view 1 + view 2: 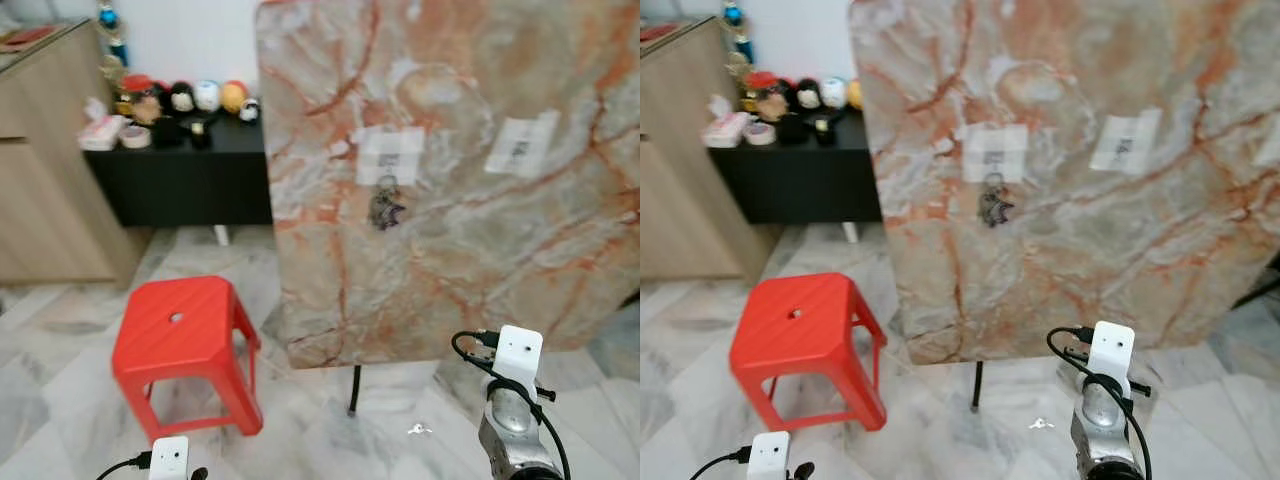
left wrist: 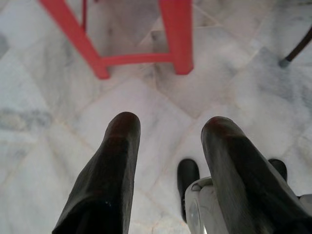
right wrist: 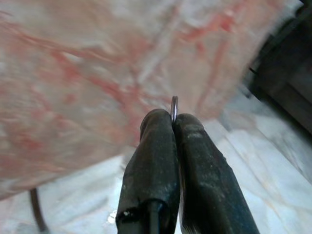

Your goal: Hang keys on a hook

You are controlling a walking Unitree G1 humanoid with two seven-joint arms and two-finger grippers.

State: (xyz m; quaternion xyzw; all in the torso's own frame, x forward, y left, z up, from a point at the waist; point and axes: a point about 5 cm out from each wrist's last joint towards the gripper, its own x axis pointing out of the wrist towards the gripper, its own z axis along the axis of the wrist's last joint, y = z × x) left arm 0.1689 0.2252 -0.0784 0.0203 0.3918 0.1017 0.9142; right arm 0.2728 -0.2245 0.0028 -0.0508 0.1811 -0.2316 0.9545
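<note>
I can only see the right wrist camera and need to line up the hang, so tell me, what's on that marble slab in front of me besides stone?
Observer: Three white patches are stuck on the marble slab. A bunch of keys hangs just below the left patch.
Operator: My right gripper has the key ring pinched. What about the middle patch?
Observer: The middle patch has nothing hanging under it. Whether it carries a hook is too small to tell.
Operator: And my left arm?
Observer: The left gripper is open, low over the floor beside the red stool.
</note>
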